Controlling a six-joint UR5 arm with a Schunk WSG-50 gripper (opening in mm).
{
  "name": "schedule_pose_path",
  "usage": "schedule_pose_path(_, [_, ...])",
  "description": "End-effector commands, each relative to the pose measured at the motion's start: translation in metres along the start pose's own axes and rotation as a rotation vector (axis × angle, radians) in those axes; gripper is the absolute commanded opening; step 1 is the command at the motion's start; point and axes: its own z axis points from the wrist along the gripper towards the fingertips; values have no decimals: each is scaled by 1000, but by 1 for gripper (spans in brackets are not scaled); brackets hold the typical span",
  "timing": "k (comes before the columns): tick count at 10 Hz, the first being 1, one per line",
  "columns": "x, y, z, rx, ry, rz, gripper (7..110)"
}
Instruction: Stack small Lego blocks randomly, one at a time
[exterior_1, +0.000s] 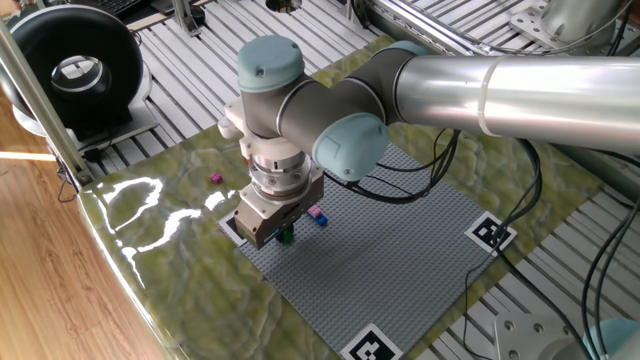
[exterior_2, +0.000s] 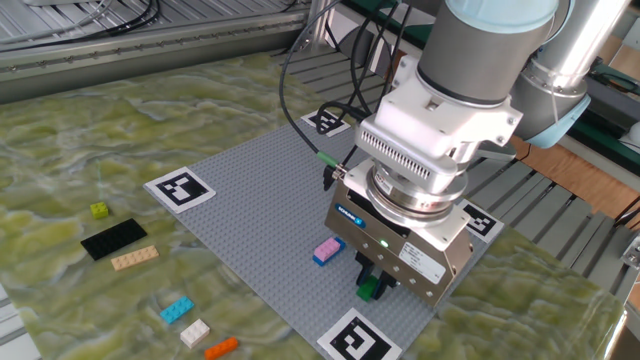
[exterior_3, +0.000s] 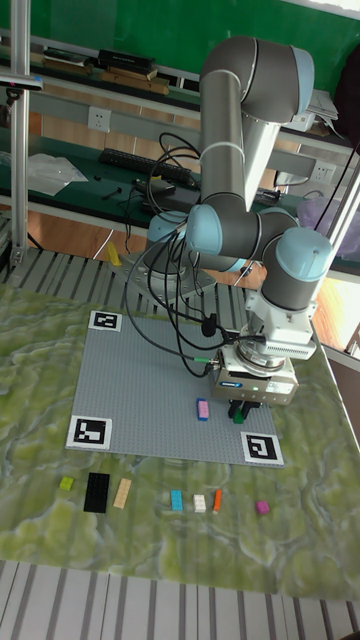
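Observation:
My gripper (exterior_2: 378, 283) points straight down at the near right corner of the grey baseplate (exterior_2: 250, 190). Its dark fingers are shut on a small green Lego block (exterior_2: 370, 290) that rests on the plate, also visible under the gripper (exterior_1: 285, 233) in one fixed view as the green block (exterior_1: 286, 237). Just to its left a pink block stacked on a blue one (exterior_2: 327, 250) stands on the plate. In the tall view the gripper (exterior_3: 241, 410) stands over the green block (exterior_3: 238, 416).
Loose pieces lie on the green mat off the plate: lime block (exterior_2: 99, 210), black plate (exterior_2: 113, 238), tan brick (exterior_2: 134, 258), cyan (exterior_2: 177, 310), white (exterior_2: 194, 332), orange (exterior_2: 222, 347), magenta (exterior_3: 262, 507). Marker tags (exterior_2: 180, 187) mark the plate's corners.

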Motion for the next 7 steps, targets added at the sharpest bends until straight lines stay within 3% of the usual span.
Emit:
schedule_pose_path(1, [-1,1,0,-10,2,9,7])
schedule_pose_path(7, [0,3,-1,-17,3,6,7])
